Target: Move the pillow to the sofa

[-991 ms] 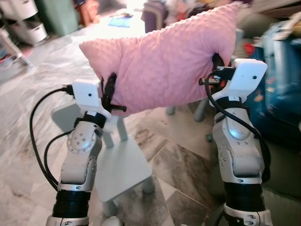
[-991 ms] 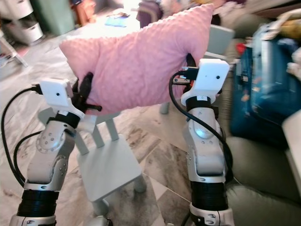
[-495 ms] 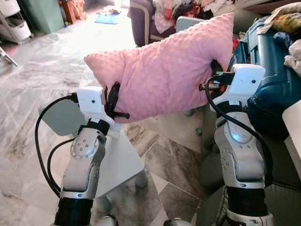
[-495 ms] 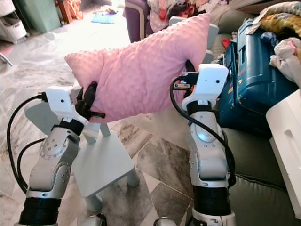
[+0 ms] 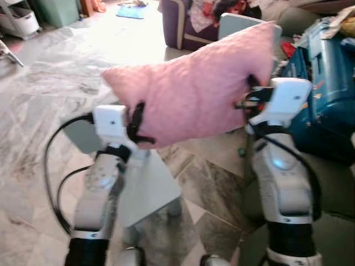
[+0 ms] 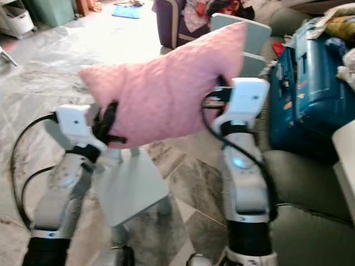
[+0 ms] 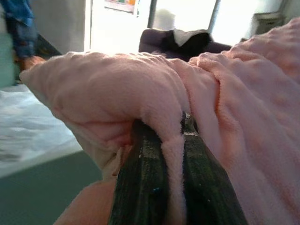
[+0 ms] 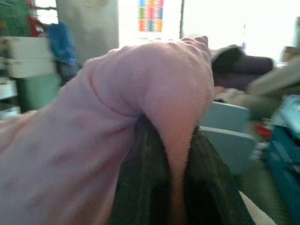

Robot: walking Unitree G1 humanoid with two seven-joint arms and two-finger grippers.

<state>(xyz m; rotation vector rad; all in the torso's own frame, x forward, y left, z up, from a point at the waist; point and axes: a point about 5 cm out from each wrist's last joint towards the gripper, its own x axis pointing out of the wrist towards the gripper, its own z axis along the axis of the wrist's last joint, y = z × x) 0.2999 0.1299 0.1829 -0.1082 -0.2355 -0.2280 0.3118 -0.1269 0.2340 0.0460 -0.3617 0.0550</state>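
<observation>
1. Pillow (image 5: 194, 88): pink, dimpled fleece, held off the floor between both arms, its right end raised higher than its left. No label or writing can be read on it.
2. Left pincer (image 5: 135, 119): clamped on a fold at the pillow's lower left edge; the left wrist view shows pink fabric pinched between the two black fingers (image 7: 140, 183).
3. Right pincer (image 5: 252, 91): clamped on the pillow's right edge; the right wrist view shows a fold of fabric squeezed between its fingers (image 8: 140, 183).
4. Small chair (image 5: 147, 183): pale grey-green, on the marble floor (image 5: 44, 100) directly below the pillow, near the left arm.
5. Blue case (image 5: 327, 83): hard-shelled, at right, resting on the olive-green sofa (image 6: 310, 188). Its markings are too blurred to read.
6. Second chair back (image 6: 249, 39): pale grey-green, just behind the pillow's raised end.
7. Purple armchair (image 5: 186, 22): far centre, with clothes piled on it.
8. Colourful poster (image 8: 150, 14): on the far wall; its print is unreadable.
</observation>
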